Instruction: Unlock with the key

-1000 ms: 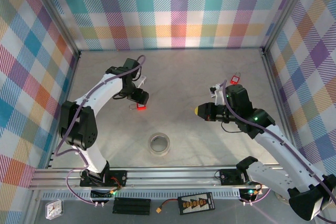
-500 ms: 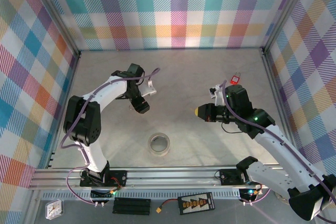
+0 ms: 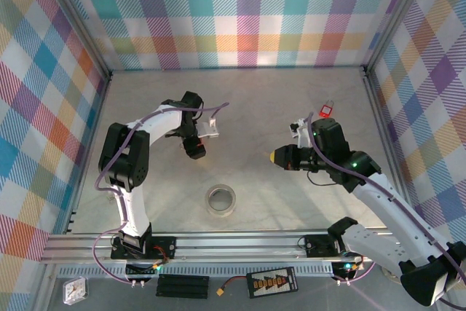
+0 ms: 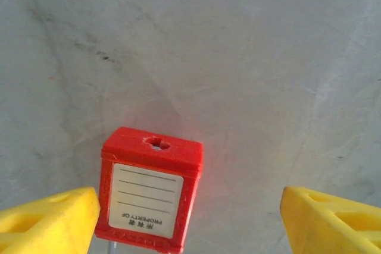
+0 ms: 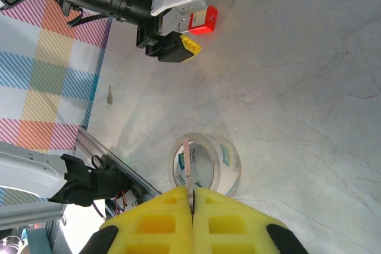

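Straddles the red padlock with left gripper spread wide. Pinches a thin key in clenched right gripper, well right of it.

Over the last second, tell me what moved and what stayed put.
The left arm folded in, wrist swinging rightward; the open left fingers hang either side of the red padlock, gripping nothing. The right arm, right fingers shut on the key, and the tape roll stayed put.

left gripper: jaws wide apart, pointing down | right gripper: jaws pressed together, pointing left
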{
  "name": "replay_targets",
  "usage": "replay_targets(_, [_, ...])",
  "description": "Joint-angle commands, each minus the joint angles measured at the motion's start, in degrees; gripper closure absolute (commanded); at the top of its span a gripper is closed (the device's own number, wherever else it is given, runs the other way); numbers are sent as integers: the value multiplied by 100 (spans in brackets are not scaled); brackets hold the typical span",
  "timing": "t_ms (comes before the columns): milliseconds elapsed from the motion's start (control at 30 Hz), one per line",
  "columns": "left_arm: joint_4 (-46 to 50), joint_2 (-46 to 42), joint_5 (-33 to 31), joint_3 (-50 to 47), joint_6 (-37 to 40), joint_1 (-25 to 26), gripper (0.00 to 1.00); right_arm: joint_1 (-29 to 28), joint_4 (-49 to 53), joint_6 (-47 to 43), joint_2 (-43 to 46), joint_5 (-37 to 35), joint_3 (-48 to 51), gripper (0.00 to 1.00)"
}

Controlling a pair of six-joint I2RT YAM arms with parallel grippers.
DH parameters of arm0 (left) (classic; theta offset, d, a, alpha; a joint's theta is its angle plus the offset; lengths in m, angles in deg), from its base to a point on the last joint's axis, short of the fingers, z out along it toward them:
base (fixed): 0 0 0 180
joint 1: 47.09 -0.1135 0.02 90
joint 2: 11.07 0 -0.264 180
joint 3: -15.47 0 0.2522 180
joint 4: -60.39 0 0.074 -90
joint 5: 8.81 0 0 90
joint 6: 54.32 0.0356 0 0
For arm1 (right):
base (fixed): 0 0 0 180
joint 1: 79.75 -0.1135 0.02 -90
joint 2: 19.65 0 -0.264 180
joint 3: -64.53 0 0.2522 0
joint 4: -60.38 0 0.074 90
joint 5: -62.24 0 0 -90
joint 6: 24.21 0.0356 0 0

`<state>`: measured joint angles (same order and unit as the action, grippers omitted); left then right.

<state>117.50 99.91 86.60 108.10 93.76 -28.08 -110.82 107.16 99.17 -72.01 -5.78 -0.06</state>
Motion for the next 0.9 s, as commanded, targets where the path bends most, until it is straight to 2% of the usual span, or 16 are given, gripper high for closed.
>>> replay_targets(0, [-97, 173, -38, 94, 258, -137, 21, 31, -117, -39, -93, 149, 116, 100])
replay_targets(267, [-608, -208, 37, -117, 159, -271, 19, 35, -236, -8, -248, 186, 83, 100])
replay_targets(367, [-354, -65, 66, -23, 308, -317, 20, 31, -300, 2, -299, 210, 93, 100])
replay_targets(867, [-481, 346, 130, -42, 182, -362, 24, 31, -204, 49, -223, 157, 55, 100])
